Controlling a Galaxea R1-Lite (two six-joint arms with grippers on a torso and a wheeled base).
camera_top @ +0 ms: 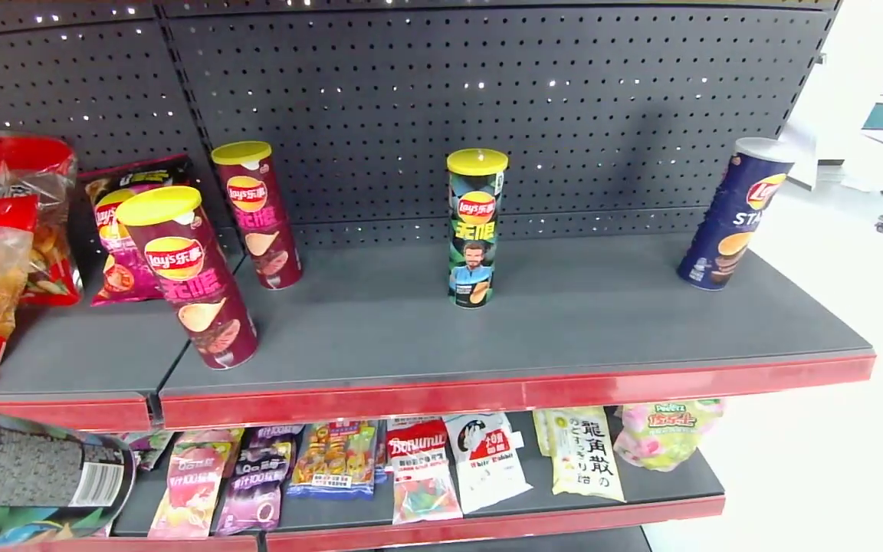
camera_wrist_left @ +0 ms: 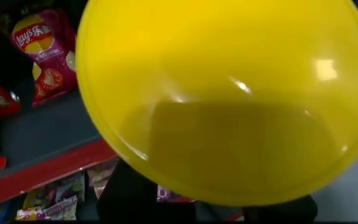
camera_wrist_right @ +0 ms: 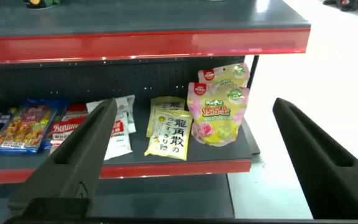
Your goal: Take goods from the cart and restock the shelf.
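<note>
Nearest, the left pincer [camera_wrist_left: 207, 211] grips a dark can [camera_top: 27, 475] with a barcode, its yellow lid [camera_wrist_left: 229, 93] right up against the wrist camera. The can hangs low at the robot's left, in front of the lower shelf [camera_top: 487, 525] and not yet on any board. The right pincer [camera_wrist_right: 197, 168] is spread wide and empty, facing the snack packets [camera_top: 418, 468] on that lower shelf.

Beyond, the upper shelf [camera_top: 487, 395] carries four standing cans. A maroon can [camera_top: 188, 284] is near the front edge, and a second maroon can [camera_top: 257, 218] is behind it by the pegboard [camera_top: 487, 92]. A green can [camera_top: 476, 230] stands mid-shelf, and a blue can [camera_top: 729, 218] well apart at the right end. Bare board lies between them.

Restocking looks partway done: several cans are placed, one is in hand awaiting a spot, and likely more are to be fetched from the cart.
</note>
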